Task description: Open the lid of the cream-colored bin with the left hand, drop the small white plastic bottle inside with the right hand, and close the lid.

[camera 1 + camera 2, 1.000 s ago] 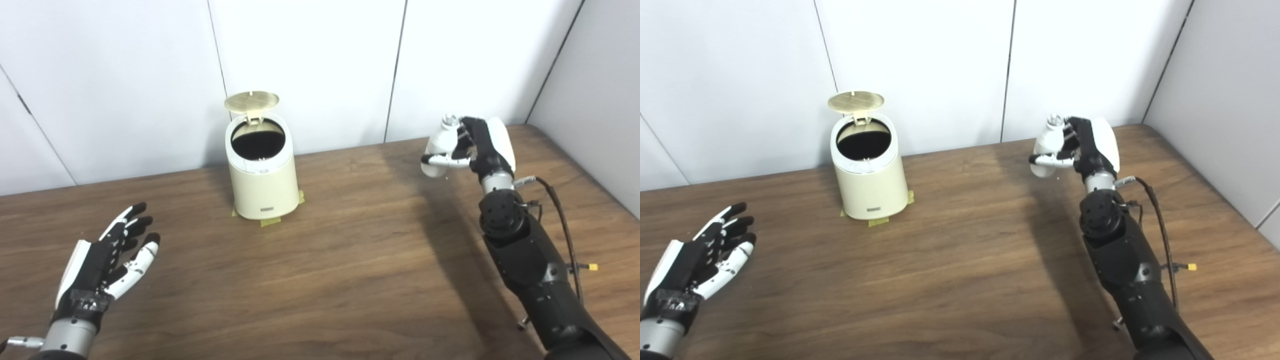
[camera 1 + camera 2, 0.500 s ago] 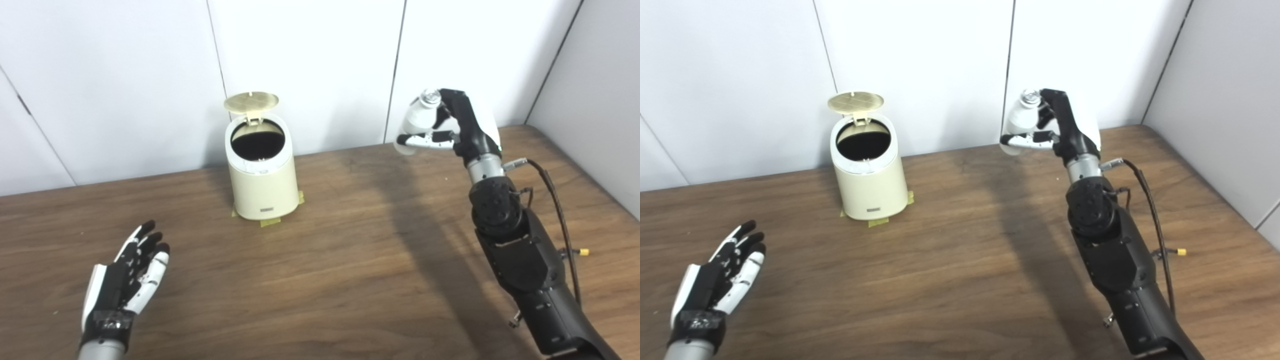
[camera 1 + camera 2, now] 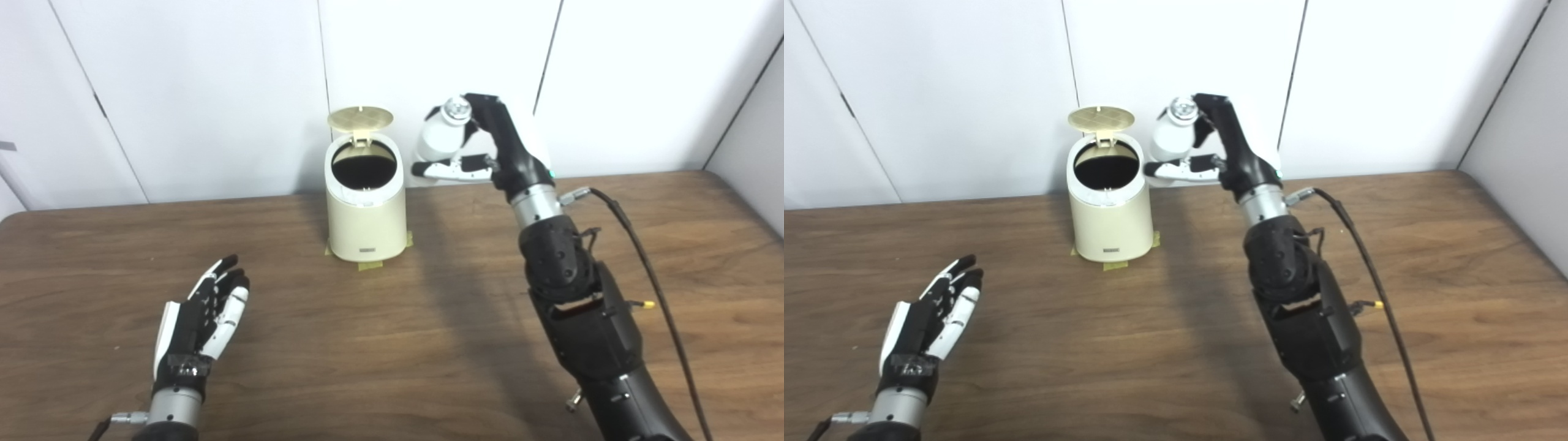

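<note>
The cream-colored bin stands on the wooden table near the back wall, its round lid tipped up and the dark inside showing. My right hand is raised just right of the bin's rim and is shut on the small white plastic bottle, cap upward. My left hand lies low over the table at front left, open and holding nothing, well away from the bin.
Yellow tape marks the bin's foot on the table. White wall panels rise directly behind the bin. A black cable runs along my right forearm.
My right hand has carried the bottle leftward and up, from the table's right side to beside the bin's rim. The left hand has stayed at about the same height. The camera has shifted, moving the whole scene right.
</note>
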### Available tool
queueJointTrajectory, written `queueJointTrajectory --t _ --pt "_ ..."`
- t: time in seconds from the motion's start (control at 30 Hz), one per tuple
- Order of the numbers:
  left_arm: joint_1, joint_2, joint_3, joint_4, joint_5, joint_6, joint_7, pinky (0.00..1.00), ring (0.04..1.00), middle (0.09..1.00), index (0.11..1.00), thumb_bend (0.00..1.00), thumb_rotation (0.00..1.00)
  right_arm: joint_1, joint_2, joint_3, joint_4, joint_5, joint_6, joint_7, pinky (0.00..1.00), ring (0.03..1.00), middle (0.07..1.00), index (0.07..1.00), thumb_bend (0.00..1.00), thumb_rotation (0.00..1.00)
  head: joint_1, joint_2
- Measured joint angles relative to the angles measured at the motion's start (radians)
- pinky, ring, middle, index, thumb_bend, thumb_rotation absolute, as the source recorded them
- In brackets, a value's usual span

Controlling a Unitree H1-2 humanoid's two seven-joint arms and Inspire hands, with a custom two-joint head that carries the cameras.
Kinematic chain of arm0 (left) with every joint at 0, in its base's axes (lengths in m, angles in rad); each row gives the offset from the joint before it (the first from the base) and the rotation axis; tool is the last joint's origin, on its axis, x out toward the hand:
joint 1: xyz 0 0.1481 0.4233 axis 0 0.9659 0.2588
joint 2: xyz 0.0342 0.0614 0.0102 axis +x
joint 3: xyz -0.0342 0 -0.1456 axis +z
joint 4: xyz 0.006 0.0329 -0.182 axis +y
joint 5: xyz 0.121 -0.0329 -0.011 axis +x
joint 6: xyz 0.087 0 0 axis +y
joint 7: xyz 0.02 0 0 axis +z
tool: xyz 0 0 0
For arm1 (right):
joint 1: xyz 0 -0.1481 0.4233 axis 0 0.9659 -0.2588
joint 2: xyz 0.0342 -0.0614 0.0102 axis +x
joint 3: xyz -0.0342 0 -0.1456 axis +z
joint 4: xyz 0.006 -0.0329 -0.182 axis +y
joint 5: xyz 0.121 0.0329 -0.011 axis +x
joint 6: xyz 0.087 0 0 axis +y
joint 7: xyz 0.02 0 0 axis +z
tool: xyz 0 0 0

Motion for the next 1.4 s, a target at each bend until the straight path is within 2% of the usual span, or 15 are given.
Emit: queueJointTrajectory --t 0.13,0.3,0.53,0.93,1.4 --pt "0.002 -0.016 -0.011 0.001 0.003 -0.009 0.001 0.82 0.866 0.862 0.919 0.40 0.67 -0.019 0.002 0.003 0.024 0.000 -0.010 0.002 0.40 0.442 0.500 0.480 0.52 0.00 0.021 -0.006" --pt "0.002 -0.031 -0.020 0.002 0.002 -0.021 0.001 0.82 0.872 0.867 0.921 0.42 0.68 -0.060 0.023 0.016 0.089 0.000 -0.079 -0.003 0.39 0.443 0.505 0.473 0.52 0.00 0.047 -0.014" --pt "0.003 -0.059 -0.026 0.016 0.007 -0.034 0.012 0.82 0.872 0.863 0.909 0.45 0.65 -0.114 0.042 0.021 0.180 -0.016 -0.134 -0.019 0.39 0.448 0.501 0.471 0.52 0.00 0.071 -0.018" --pt "0.004 -0.073 -0.067 0.019 0.052 -0.036 0.037 0.86 0.881 0.858 0.910 0.44 0.66 -0.156 0.079 0.020 0.312 0.003 -0.210 -0.042 0.41 0.449 0.507 0.469 0.52 0.00 0.092 -0.026" --pt "0.004 -0.084 -0.076 0.019 0.067 -0.037 0.041 0.89 0.891 0.854 0.910 0.43 0.66 -0.219 0.109 0.020 0.509 0.001 -0.282 -0.131 0.36 0.449 0.493 0.481 0.50 0.00 0.098 -0.026"
